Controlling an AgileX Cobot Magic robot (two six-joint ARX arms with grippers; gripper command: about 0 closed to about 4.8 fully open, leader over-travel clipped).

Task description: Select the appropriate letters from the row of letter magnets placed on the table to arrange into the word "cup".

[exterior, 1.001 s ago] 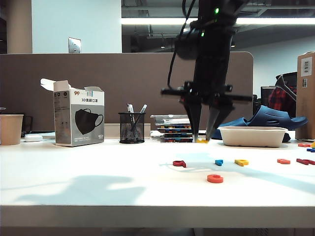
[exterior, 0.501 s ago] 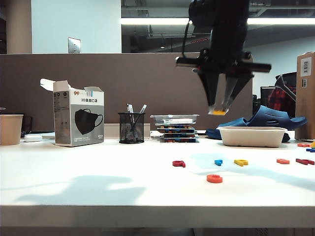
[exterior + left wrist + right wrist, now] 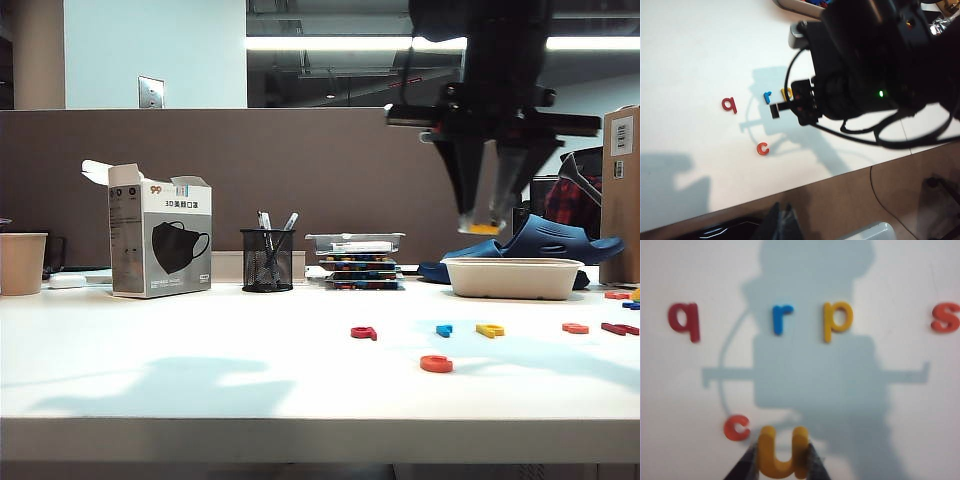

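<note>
- Step in hand, by my reading: the second letter of "cup" is in transit. The small flat orange-red plastic "c" (image 3: 436, 363) lies alone on the plain white worktop (image 3: 200, 380), nearer the front edge than the row; the "u" goes just to its right.
- Row on the worktop, left to right in the exterior view: dark red plastic "q" (image 3: 364, 332), small blue "r" (image 3: 444, 329), flat yellow plastic "p" (image 3: 490, 330), orange-red "s" (image 3: 575, 327). All lie flat and apart from one another. More red and blue pieces sit at the far right edge, too small to read.
- Left end effector (image 3: 781, 220): only dark finger tips show at the edge of its wrist view, above the worktop's front edge, nothing between them; whether they are parted I cannot tell. It is not in the exterior view.
- Right end effector (image 3: 483, 224): raised well above the row, fingers pointing down, clamped on the yellow plastic "u" (image 3: 783, 452). The letter is held flat between the two dark fingers, gripped by its outer sides.
- Next move, as I judge it: lower the "u" to the worktop just right of the "c", in line with it and not touching, then let go.
- After that the yellow "p" remains to be fetched from the row.
</note>
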